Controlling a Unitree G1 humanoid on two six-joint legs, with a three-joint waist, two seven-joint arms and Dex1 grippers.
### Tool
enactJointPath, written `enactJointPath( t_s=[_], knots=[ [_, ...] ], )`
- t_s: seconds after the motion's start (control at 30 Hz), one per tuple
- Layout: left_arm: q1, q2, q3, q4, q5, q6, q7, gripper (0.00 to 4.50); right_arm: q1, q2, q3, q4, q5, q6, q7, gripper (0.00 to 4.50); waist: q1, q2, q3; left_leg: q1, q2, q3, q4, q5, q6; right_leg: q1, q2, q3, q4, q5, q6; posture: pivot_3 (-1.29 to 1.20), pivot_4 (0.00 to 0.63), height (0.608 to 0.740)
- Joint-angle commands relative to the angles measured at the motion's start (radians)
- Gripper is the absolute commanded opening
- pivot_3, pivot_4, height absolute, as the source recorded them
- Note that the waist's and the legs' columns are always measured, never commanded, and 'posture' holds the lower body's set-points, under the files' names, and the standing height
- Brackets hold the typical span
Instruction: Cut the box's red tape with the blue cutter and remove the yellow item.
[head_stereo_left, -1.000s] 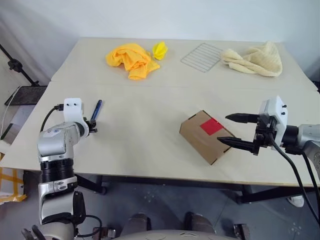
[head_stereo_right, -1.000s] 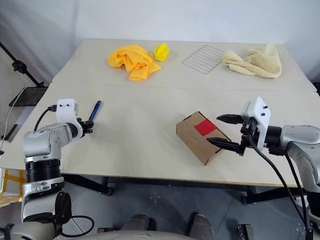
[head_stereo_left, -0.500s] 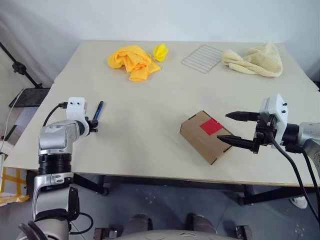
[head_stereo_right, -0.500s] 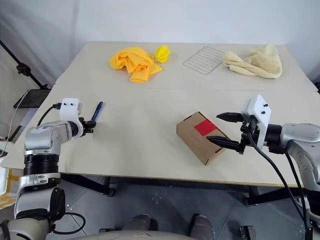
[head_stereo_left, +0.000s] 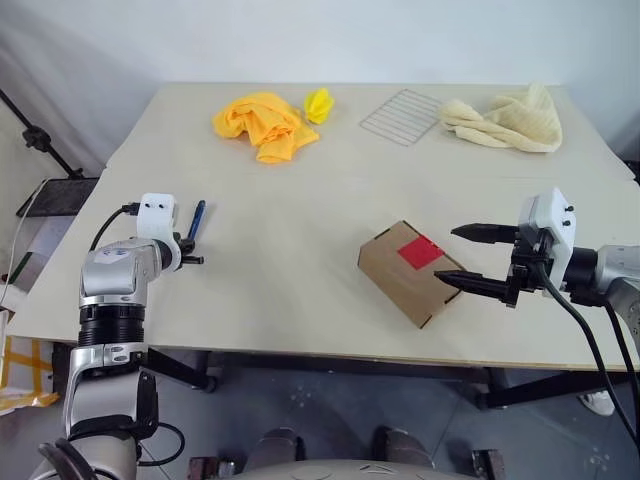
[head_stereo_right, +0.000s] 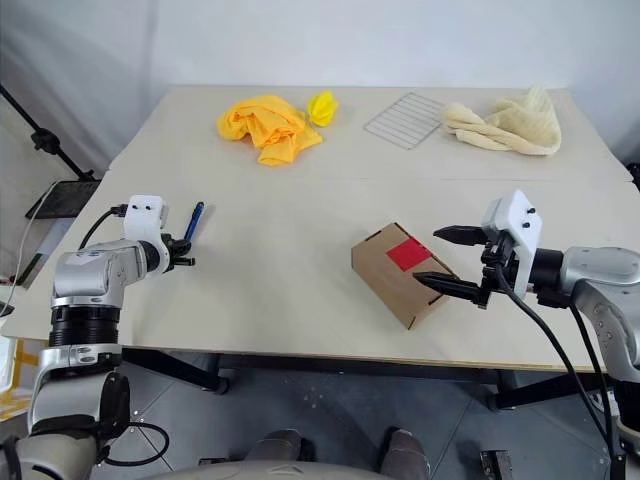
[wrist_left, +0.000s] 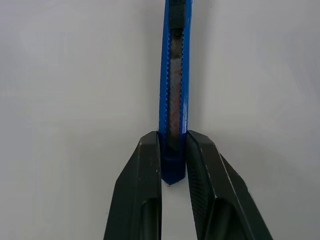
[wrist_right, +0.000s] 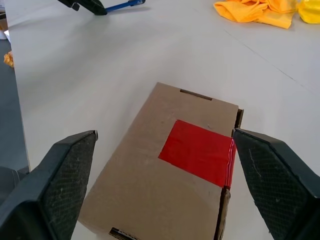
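A pale table stretched across the head views. At its left edge the left gripper had its two black fingers pinched against the near end of the blue cutter, which lay flat on the table and ran straight ahead of the gripper. The left wrist view showed that grasp up close, the cutter's ridged slider included; the head views showed the cutter as a thin blue bar beyond the wrist.

Far across the table from that gripper lay an orange cloth with a small yellow crumpled scrap beside it, then a wire rack and a cream towel.

Toward the right, the box sat closed just in front of the right gripper, whose fingers stood spread wide, one either side of the box's near corner. The right wrist view showed the red tape folding over the box's edge, a detail too small to make out from the head.
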Motion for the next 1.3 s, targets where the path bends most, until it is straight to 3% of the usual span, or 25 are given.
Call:
enactJointPath(
  t_s=[0.03, 0.47, 0.6, 0.83, 0.9, 0.97, 1.07, 1.3],
  knots=[
    [0.102, 0.04, -0.095, -0.086, -0.032, 0.031, -0.134, 0.48, -0.005, -0.015, -0.031, -0.03, 0.017, 0.004, -0.002, 4.5, -0.007, -0.001, 0.001, 0.0, 0.0, 0.0, 0.0, 0.0, 0.0, 0.0, 0.0, 0.0, 0.0, 0.0, 0.0, 0.0, 0.15, 0.74],
    [0.455, 0.292, -0.168, -0.517, -0.229, -0.318, -0.731, 0.48, -0.069, -0.016, -0.029, -0.187, 0.124, 0.132, -0.054, 4.5, -0.024, -0.01, 0.006, -0.003, 0.001, 0.001, -0.006, -0.001, -0.001, -0.003, 0.001, -0.001, -0.007, 0.0, 0.0, 0.0, 0.15, 0.74],
    [0.491, 0.369, -0.257, -0.582, -0.197, -0.392, -0.824, 0.44, -0.08, 0.012, 0.056, -0.336, 0.156, 0.183, -0.119, 3.18, -0.027, -0.012, 0.008, -0.004, 0.002, 0.001, -0.006, -0.002, -0.001, -0.004, 0.002, -0.001, -0.008, 0.0, 0.0, 0.0, 0.15, 0.74],
    [0.491, 0.395, -0.343, -0.6, -0.114, -0.506, -0.846, 0.44, -0.116, 0.133, 0.18, -0.441, 0.125, 0.233, -0.307, 0.73, -0.03, -0.012, 0.008, -0.004, 0.002, 0.001, -0.006, -0.004, 0.001, -0.004, 0.002, 0.0, -0.008, 0.0, 0.0, 0.0, 0.15, 0.74],
    [0.469, 0.376, -0.387, -0.608, -0.054, -0.549, -0.817, 0.44, -0.111, 0.1, 0.386, -0.454, -0.066, 0.154, -0.296, 0.01, -0.03, -0.012, 0.008, -0.004, 0.002, 0.002, -0.006, -0.004, 0.002, -0.005, 0.002, 0.0, -0.008, 0.0, 0.0, 0.0, 0.15, 0.74],
    [0.452, 0.368, -0.413, -0.597, 0.012, -0.613, -0.788, 0.44, -0.115, 0.077, 0.537, -0.44, -0.216, 0.053, -0.253, 0.01, -0.027, -0.012, 0.008, -0.004, 0.002, 0.002, -0.006, -0.004, 0.002, -0.005, 0.002, 0.0, -0.008, 0.0, 0.0, 0.0, 0.15, 0.74],
    [0.459, 0.373, -0.418, -0.596, 0.055, -0.671, -0.781, 0.44, -0.136, 0.126, 0.644, -0.407, -0.305, -0.005, -0.246, 0.01, -0.025, -0.012, 0.008, -0.004, 0.001, 0.003, -0.006, -0.004, 0.002, -0.005, 0.002, 0.0, -0.008, 0.0, 0.001, 0.0, 0.15, 0.74],
    [0.489, 0.387, -0.424, -0.6, 0.116, -0.762, -0.784, 0.44, -0.191, 0.225, 0.764, -0.345, -0.407, -0.035, -0.203, 0.01, -0.026, -0.012, 0.008, -0.004, 0.002, 0.003, -0.004, -0.004, 0.002, -0.005, 0.002, 0.0, -0.007, 0.0, 0.001, 0.0, 0.15, 0.74]
  ],
)
